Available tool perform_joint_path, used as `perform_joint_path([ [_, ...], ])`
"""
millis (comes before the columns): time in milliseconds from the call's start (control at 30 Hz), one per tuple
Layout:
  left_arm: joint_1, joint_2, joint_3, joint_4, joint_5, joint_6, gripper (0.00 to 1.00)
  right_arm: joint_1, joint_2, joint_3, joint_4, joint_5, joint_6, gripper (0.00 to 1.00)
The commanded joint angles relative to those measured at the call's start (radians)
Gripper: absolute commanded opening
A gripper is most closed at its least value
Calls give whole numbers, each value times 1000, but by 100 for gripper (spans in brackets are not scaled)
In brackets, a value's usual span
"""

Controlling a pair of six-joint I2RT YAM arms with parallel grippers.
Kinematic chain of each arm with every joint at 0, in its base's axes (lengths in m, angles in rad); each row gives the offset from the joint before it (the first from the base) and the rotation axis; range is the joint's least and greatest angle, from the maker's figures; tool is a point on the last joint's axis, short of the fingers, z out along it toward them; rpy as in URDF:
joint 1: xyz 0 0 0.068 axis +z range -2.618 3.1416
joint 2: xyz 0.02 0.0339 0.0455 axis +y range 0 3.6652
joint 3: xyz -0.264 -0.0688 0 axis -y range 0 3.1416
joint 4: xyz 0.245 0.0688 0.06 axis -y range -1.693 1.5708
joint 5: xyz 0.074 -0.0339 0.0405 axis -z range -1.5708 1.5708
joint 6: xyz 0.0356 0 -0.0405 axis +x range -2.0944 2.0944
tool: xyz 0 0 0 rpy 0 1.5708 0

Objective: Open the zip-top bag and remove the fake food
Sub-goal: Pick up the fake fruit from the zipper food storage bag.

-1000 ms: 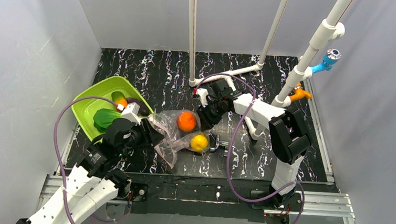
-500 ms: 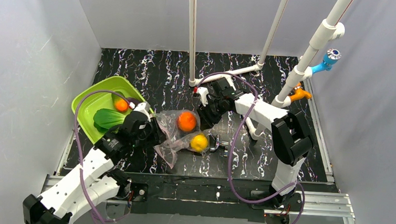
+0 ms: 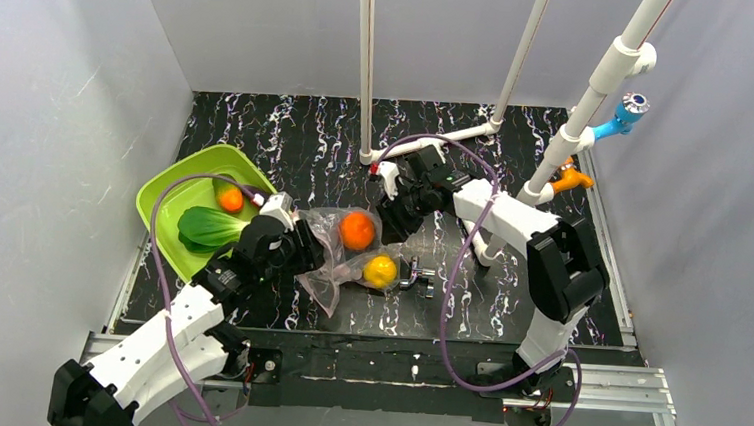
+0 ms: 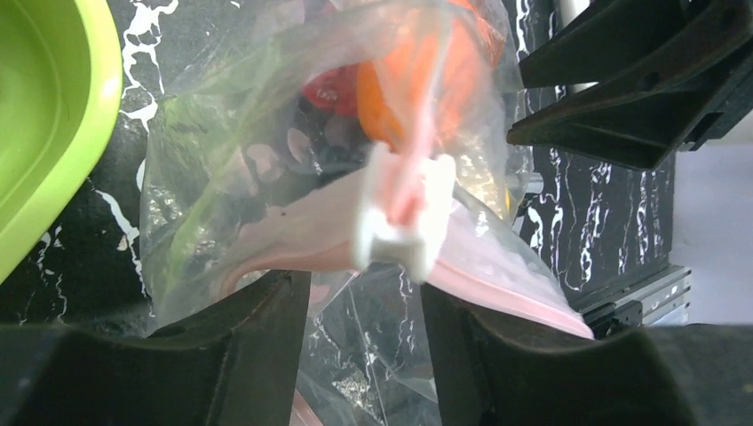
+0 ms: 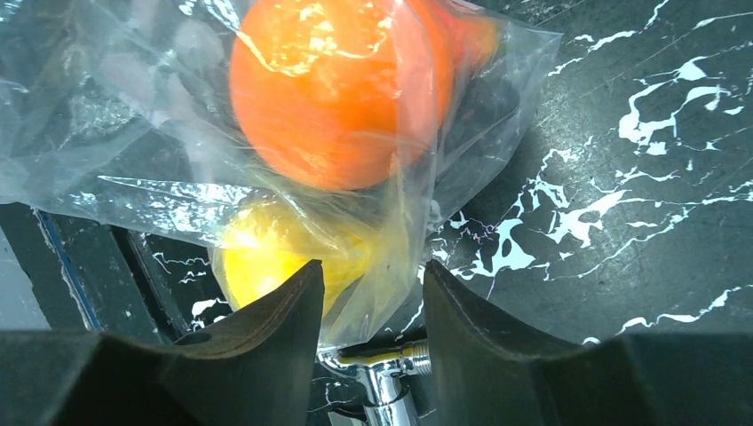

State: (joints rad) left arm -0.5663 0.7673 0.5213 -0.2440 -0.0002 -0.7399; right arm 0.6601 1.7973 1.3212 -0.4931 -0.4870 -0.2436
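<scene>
Though crumpled, the zip-top bag (image 3: 335, 260) lies flat in the middle of the table (image 3: 298, 137), its long axis running roughly left to right. Its mouth points left and its closed end points right.

At far left, the lime-green tray (image 3: 176, 197) holds the bok choy (image 3: 210, 227) and a small orange piece (image 3: 230, 200). The left arm stretches low from the near-left corner, slanting up and right. The left gripper (image 3: 300, 251) is level with the bag's mouth, just beside the tray. In the wrist view its fingers (image 4: 240, 337) stand apart. The pink zip strip (image 4: 302, 235) and its white slider (image 4: 404, 213) lie just beyond the gap.

Inside the clear plastic are a red piece (image 4: 328, 89), the orange (image 3: 357, 230) and, nearer the arms' bases, the lemon (image 3: 380, 270). A small metal fitting (image 3: 421, 274) rests just right of the lemon, outside the bag.

The right arm rises to a bent elbow, and its forearm reaches far and left. The right gripper (image 5: 373, 284) aims at the bag's closed end. Its fingers are spread, with plastic bulging into the gap. I cannot tell whether they pinch it.
</scene>
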Motion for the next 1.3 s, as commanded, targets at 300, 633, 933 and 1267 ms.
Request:
perform_joint_path([
  [300, -4, -59, -88, 168, -42, 24, 88, -7, -70, 111, -21, 62, -130, 52],
  [633, -4, -31, -110, 238, -72, 85, 66, -4, 19, 222, 38, 216, -40, 49],
  [933, -4, 210, -153, 544, -17, 216, 30, 51, 171, 261, 42, 137, 19, 29],
  [1267, -2, 339, -96, 626, 46, 219, 61, 55, 144, 188, 82, 83, 27, 29],
])
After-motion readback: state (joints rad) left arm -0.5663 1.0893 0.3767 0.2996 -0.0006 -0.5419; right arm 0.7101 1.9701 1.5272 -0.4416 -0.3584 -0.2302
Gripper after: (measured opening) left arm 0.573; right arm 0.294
